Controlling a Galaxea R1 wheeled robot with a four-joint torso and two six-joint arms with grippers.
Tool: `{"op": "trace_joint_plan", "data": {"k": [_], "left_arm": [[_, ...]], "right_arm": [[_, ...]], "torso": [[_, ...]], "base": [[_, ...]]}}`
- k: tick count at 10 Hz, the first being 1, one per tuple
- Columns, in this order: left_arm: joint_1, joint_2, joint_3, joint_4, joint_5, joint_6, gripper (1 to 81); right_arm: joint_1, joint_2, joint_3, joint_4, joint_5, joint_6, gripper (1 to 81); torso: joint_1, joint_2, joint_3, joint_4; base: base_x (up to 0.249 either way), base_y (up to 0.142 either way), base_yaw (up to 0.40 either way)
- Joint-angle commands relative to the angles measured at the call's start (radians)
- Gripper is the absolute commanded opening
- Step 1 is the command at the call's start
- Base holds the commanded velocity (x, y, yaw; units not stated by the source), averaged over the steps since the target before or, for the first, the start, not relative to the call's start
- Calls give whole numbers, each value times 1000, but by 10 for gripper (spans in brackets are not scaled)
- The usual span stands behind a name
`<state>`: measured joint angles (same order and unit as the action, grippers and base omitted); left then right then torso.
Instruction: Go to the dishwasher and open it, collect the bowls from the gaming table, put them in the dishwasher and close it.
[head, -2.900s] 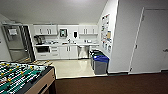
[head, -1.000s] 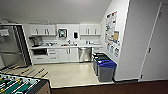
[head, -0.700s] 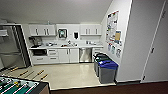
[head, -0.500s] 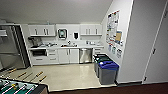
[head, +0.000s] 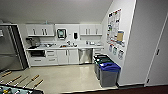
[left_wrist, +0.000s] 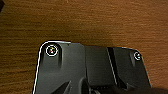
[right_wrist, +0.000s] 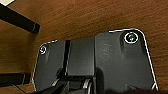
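While I face the kitchenette, stainless-steel grey built-in dishwasher (head: 85, 55) sits shut under the white worktop (head: 75, 47), beside blue-lidded grey bins (head: 109, 73). Door probably heavy, stiff; grip its top edge. Jaws' state: cannot tell.

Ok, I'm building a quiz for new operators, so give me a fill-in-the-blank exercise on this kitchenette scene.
1. The stainless-steel grey dishwasher under the white counter has its door ____.
2. The nearest grey bin by the right wall has a ____ lid.
3. The tall steel refrigerator stands at the ____ end of the white cabinets.
4. Both wrist views look down on a ____ wood-grain floor.

Missing words: closed; blue; left; brown.
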<state>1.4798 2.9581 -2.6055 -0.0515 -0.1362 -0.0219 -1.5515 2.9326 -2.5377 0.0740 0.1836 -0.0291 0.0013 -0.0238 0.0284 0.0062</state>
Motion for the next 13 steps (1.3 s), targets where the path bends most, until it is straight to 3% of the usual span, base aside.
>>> {"op": "trace_joint_plan", "data": {"k": [1, 8, 13], "left_arm": [[-62, -5, 5, 10, 38, 5, 811], [-62, -5, 5, 10, 38, 7, 811], [-62, -8, 5, 10, 38, 7, 811]], "right_arm": [[57, -5, 7, -14, -44, -3, 811], [56, -13, 10, -13, -44, -3, 811], [58, -13, 7, -13, -44, -3, 811]], "torso": [[0, 0, 0, 0], [0, 0, 0, 0], [0, 0, 0, 0]], "base": [[191, 0, 0], [191, 0, 0], [191, 76, 0]]}}
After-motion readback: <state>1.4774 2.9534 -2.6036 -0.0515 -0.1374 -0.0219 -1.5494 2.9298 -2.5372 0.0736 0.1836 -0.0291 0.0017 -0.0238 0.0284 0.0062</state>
